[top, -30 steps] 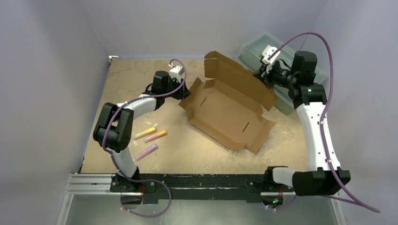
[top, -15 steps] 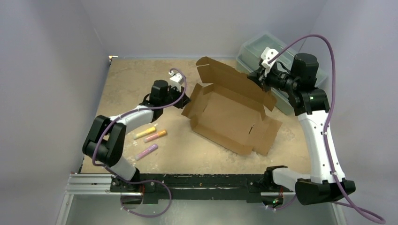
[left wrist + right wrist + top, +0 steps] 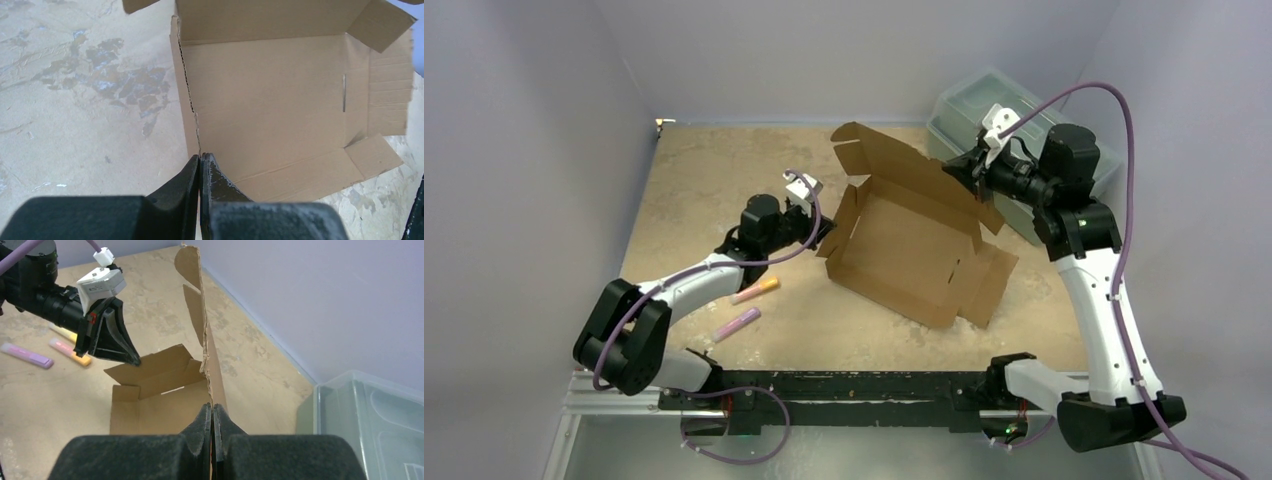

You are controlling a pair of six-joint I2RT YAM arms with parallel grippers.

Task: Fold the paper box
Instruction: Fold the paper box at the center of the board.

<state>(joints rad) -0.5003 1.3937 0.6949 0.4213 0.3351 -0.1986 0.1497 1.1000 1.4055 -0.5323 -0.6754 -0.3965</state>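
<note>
The paper box [image 3: 904,240] is a brown corrugated die-cut sheet, partly raised, in the middle of the table. Its back panel stands upright and its left side flap is lifted. My left gripper [image 3: 827,230] is shut on the left side flap's edge; the left wrist view shows the jaws pinching that cardboard edge [image 3: 192,107]. My right gripper [image 3: 972,172] is shut on the top edge of the upright back panel [image 3: 205,335]. The box floor with a slot [image 3: 344,92] lies flat, and the right flaps [image 3: 989,280] are spread on the table.
A translucent grey-green plastic toolbox [image 3: 994,100] stands at the back right, just behind my right gripper. Three markers [image 3: 739,322] lie on the table at the left, under my left arm. Grey walls close in the table at the back, left and right.
My left gripper has shut on the left flap and moved slightly nearer. The whole box is in about the same place. My right gripper moved left with the back panel.
</note>
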